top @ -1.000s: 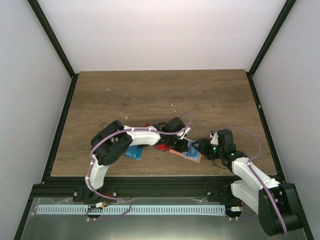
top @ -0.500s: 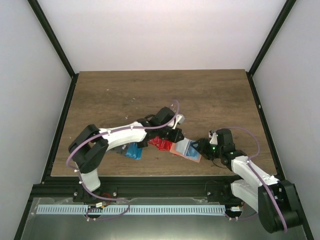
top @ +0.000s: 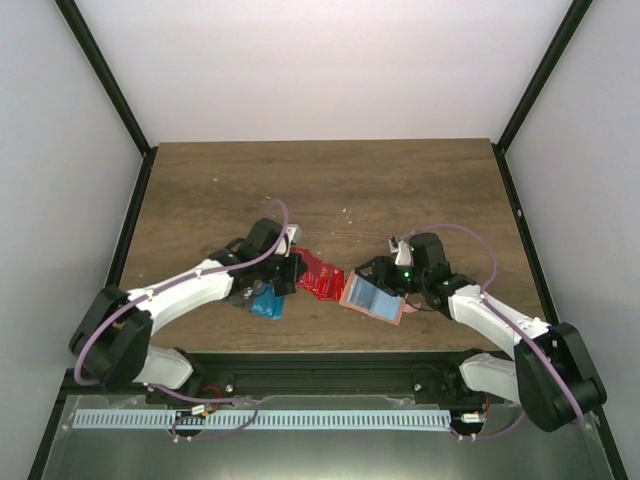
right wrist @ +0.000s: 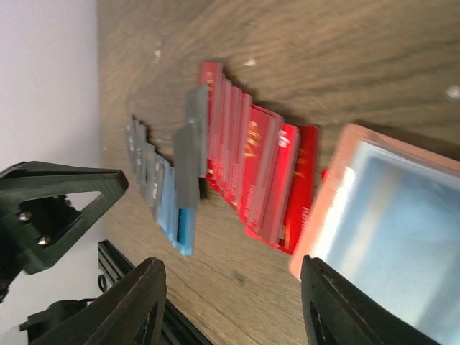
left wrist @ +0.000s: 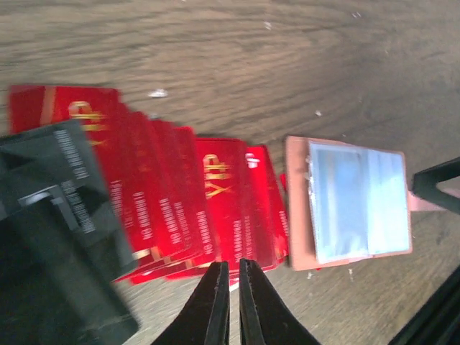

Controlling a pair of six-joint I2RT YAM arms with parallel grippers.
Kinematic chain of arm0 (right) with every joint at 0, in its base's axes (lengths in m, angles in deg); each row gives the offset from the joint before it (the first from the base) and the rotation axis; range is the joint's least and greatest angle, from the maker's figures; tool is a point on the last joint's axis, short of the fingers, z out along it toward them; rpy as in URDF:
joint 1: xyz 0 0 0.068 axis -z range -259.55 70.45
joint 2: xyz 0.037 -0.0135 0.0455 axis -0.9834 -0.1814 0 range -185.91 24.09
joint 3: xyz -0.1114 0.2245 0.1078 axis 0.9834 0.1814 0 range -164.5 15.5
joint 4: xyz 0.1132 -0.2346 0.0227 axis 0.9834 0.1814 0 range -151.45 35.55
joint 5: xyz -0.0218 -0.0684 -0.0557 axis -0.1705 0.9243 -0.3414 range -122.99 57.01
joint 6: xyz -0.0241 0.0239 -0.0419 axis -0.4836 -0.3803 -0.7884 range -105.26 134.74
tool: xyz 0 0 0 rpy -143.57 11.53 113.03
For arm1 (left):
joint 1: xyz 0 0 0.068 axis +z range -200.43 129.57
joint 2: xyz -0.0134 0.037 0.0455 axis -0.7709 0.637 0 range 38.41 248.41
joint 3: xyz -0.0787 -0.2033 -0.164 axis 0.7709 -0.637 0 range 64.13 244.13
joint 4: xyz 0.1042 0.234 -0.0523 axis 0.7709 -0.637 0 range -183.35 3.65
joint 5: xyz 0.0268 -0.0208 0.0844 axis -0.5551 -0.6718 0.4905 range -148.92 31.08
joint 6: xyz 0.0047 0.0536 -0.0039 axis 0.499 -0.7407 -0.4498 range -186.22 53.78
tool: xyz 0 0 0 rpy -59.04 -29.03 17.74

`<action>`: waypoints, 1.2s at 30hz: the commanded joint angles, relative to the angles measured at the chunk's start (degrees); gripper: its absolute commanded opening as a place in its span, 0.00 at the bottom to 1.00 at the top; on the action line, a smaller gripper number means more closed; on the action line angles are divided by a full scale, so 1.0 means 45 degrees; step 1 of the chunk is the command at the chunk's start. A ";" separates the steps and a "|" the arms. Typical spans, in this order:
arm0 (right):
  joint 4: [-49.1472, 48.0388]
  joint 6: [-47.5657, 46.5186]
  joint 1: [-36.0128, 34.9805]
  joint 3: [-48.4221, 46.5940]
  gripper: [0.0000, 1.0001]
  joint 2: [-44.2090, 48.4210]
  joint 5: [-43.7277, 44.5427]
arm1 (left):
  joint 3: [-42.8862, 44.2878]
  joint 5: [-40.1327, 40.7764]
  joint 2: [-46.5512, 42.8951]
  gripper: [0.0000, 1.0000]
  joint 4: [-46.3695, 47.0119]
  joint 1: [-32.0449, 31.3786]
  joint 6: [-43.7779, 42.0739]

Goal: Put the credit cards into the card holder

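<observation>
Cards (top: 318,277) lie at 9 o'clock of the holder (top: 372,298), none grabbed yet; the left gripper (left wrist: 231,266), pinched on nothing, must spread like the right gripper (right wrist: 231,262).

The far half of the tabletop (top: 330,185) is bare wood, so there is lots of room to move there. The crowded part is the near middle. The red credit cards (top: 320,276) lie spread out in a fan. The blue credit cards (top: 266,302) lie just to their left. The open card holder (top: 372,297) lies just to their right, with only a thin strip of wood between. The left end effector (top: 285,270) is at the fan's left side. The right end effector (top: 388,278) is at the holder's right side. So both arms block the way in from the sides. White walls and black frame posts (top: 105,80) close off the left, right and back.
</observation>
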 commanded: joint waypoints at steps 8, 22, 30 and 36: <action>-0.0783 -0.0323 -0.1869 -0.1730 0.53 -0.1107 0.0003 | -0.1739 0.1460 -0.1910 0.08 -0.0082 0.1891 -0.0277; -0.2818 0.1976 -0.4987 -0.3520 0.51 -0.5000 0.1651 | -0.1350 -0.0081 0.0565 0.07 0.0937 0.3852 -0.1127; -0.3774 0.3373 -0.5649 -0.4083 0.51 -0.6741 0.2292 | -0.1397 -0.0493 0.1460 0.06 0.1546 0.4287 -0.1069; -0.4201 0.3575 -0.5672 -0.4355 0.51 -0.7714 0.2161 | -0.1454 -0.0686 0.1864 0.06 0.1736 0.4289 -0.1118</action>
